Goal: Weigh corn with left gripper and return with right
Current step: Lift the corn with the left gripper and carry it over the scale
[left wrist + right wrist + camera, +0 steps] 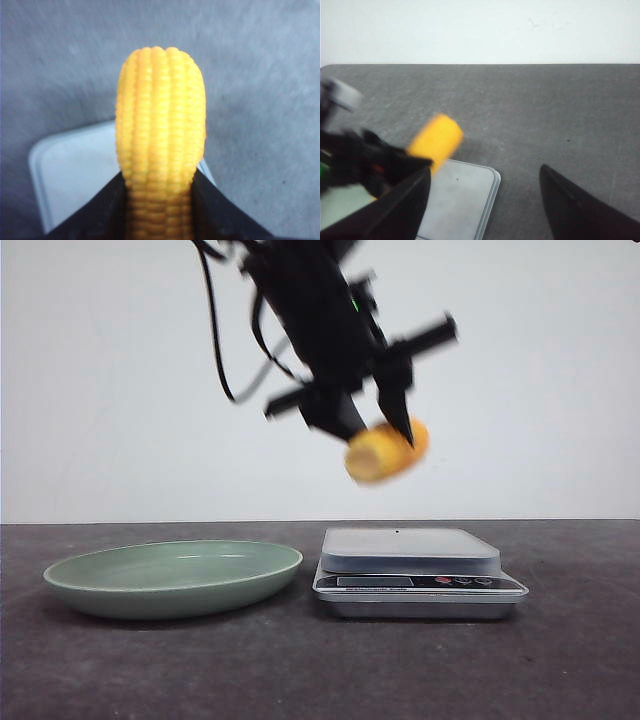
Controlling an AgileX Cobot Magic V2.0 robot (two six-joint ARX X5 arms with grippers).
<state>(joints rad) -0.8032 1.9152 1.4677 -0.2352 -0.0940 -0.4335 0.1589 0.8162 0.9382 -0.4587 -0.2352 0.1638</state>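
Corn (384, 452) hangs in the air above the silver kitchen scale (415, 570), clenched between the two black fingers of the left claw (376, 429). In the front view the cob is tilted, its paler cut end facing down and toward the left, and a clear gap of white wall separates it from the scale's weighing platform. The left arm reaches down from the top of that view, with loose black cables trailing off its left side and a small green light showing on its body; the whole arm and the cob are blurred.

From the left wrist view the corn (161, 135) fills the middle, its ribbed kernel rows running lengthwise, with a black finger (107, 205) pressed against each side of its lower part. Behind it lies a pale corner of the scale platform (75, 175) on the grey worktop (265, 100).

The scale sits on the dark grey worktop (560, 660), right of the middle in the front view, its display and buttons facing the front edge. Just beside it, toward the left edge, rests a shallow green plate (120, 595); the two are close but do not touch.

The right claw (485, 205) appears only in its own wrist view, released, its two black fingers spread wide with bare worktop and a corner of the scale (465, 200) between them. That view also catches the blurred corn (436, 140) over the scale.
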